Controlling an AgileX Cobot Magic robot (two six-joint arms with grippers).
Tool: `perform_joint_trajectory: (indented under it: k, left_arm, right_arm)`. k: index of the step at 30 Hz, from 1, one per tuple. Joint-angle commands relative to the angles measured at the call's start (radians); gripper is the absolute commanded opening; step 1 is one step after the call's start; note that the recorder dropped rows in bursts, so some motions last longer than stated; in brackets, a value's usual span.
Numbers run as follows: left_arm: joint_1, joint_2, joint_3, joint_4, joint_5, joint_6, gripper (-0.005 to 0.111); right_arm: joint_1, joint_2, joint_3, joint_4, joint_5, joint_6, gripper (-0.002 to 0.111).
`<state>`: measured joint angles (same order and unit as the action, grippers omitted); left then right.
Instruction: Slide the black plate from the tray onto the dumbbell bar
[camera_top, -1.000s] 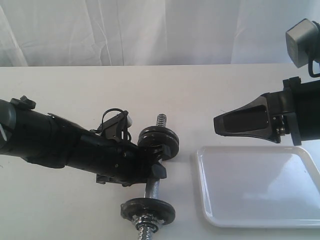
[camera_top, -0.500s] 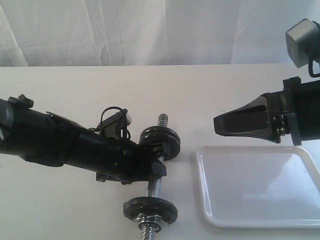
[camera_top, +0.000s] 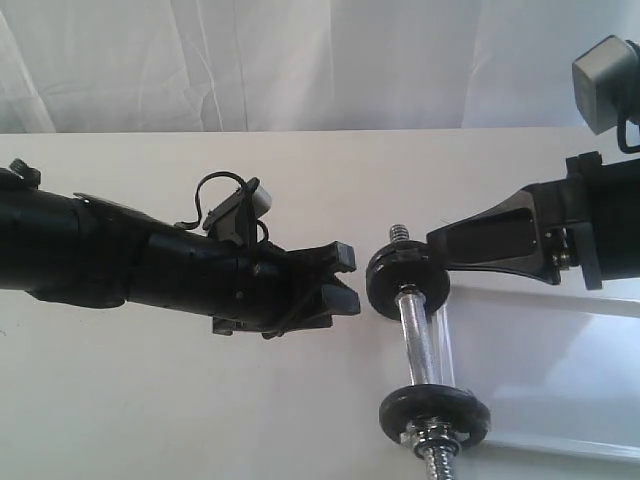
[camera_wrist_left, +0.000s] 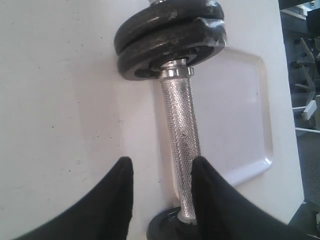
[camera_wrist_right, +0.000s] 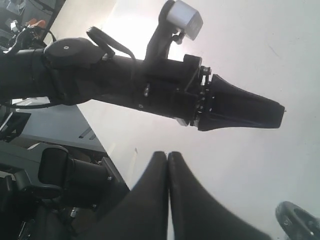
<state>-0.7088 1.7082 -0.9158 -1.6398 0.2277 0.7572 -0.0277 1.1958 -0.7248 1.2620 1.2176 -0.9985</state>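
The dumbbell bar lies against the left rim of the white tray, with black discs at both ends. The black plate sits on the bar's far end. In the left wrist view the knurled bar runs from two stacked discs to a single disc. My left gripper is open just left of the dumbbell and holds nothing. My right gripper is shut and empty, its tip close behind the far plate.
The tray holds nothing else that I can see. A white curtain hangs behind the white table. The right wrist view shows my left arm across the table and one disc's edge.
The dumbbell has shifted right, up against the tray. My left gripper has let go of the bar and opened. The right gripper has not moved.
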Motion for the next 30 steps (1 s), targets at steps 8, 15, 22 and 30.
perform_joint_trajectory:
  k: [8, 15, 22, 30]
  left_arm:
    - [-0.001, -0.005, 0.002, -0.01, 0.007, 0.031, 0.044]
    - [-0.001, -0.005, 0.002, 0.011, 0.007, 0.033, 0.044]
    - [-0.001, -0.005, 0.002, 0.026, 0.009, 0.032, 0.044]
    - [-0.001, 0.042, 0.002, 0.026, 0.062, 0.038, 0.027]
  right_arm:
    - [-0.004, 0.03, 0.006, -0.293, -0.29, 0.315, 0.0]
    - [-0.004, 0.064, 0.006, -0.295, -0.302, 0.315, 0.0]
    - [-0.004, 0.064, 0.006, -0.295, -0.302, 0.315, 0.0]
    - [-0.004, 0.064, 0.006, -0.295, -0.302, 0.315, 0.0]
